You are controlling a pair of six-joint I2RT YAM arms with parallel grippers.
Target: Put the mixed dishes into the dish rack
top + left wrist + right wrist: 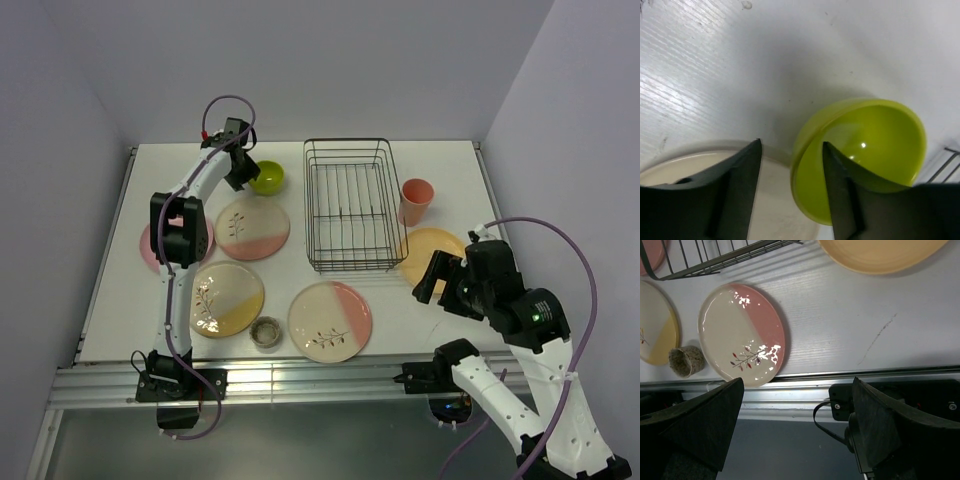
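Here the glossy lime-green bowl [875, 145] shows its rim between spread left fingers [735, 195]; right fingers [695, 425] gape too.

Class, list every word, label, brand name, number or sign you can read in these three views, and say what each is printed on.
No readable text appears in any view.
The cream-and-pink plate carries only a painted leaf sprig, not lettering.
The lime-green bowl, tumbler and dish rack show no print.
The small green light on the right arm is a lamp, not a sign.
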